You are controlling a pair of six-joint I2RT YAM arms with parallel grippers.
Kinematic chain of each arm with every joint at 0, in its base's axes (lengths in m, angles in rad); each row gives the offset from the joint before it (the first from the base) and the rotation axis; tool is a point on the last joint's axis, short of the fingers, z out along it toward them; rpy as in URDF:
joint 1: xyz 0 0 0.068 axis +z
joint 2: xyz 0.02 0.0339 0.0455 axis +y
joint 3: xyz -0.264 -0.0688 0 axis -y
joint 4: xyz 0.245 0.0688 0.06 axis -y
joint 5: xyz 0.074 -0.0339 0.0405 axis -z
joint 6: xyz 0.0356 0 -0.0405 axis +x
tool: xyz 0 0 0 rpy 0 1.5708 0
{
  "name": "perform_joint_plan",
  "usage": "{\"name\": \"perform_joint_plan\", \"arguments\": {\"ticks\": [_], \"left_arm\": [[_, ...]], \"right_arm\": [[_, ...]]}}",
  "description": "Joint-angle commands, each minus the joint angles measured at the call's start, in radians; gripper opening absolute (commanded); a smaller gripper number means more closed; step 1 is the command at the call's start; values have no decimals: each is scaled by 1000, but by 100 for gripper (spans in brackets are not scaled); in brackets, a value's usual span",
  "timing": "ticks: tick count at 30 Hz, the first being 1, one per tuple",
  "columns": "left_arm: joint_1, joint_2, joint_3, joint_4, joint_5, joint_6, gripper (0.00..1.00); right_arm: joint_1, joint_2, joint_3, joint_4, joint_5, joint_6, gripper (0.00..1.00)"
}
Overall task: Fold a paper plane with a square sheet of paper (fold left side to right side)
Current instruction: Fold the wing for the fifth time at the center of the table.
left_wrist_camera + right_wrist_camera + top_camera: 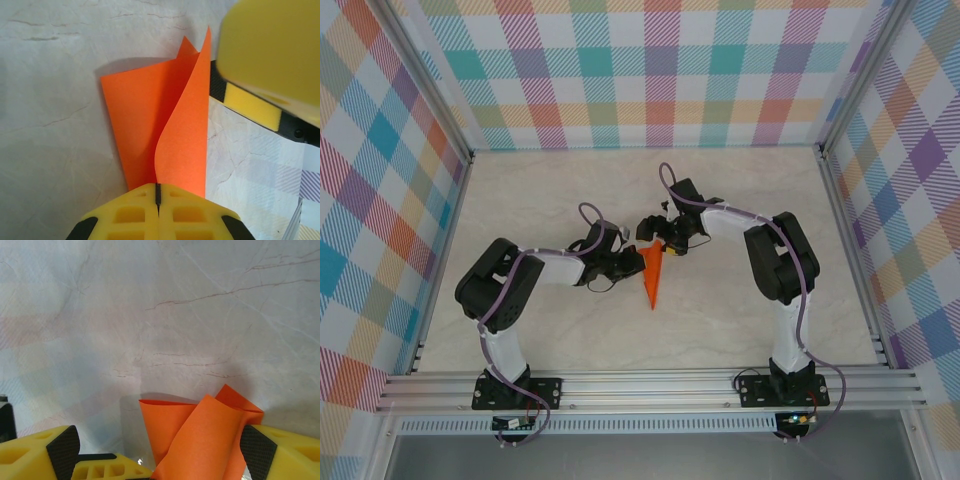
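Left claw (pixel 157 197) clamped on folded bright orange paper sheet (pixel 150 120) from 9 o'clock; right claw (pixel 160 447), jaws apart, straddles its 12 o'clock end.

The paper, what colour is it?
The paper is plain bright orange, clearest in the left wrist view.

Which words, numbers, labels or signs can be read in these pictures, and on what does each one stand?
No text can be read in any view.
The orange paper is plain, with no print.
The checked walls carry only a pattern of colours.
The marbled table shows only veins.
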Motion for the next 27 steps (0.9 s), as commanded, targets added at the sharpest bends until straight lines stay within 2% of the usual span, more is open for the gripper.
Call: {"name": "perform_joint_plan", "arguments": {"ticks": [1, 12, 18, 22, 27], "left_arm": [[15, 28, 23, 4, -4, 10, 0], [15, 55, -15, 49, 17, -16, 0], [15, 59, -19, 53, 16, -16, 0], [15, 57, -18, 50, 18, -16, 0], [14, 54, -18, 49, 20, -14, 0]], "right_arm": [[13, 50, -4, -79, 27, -21, 88], [11, -9, -5, -23, -5, -17, 88], [3, -110, -3, -47, 44, -13, 87], [4, -159, -53, -55, 73, -5, 73], [7, -187, -141, -25, 44, 3, 40]]}}
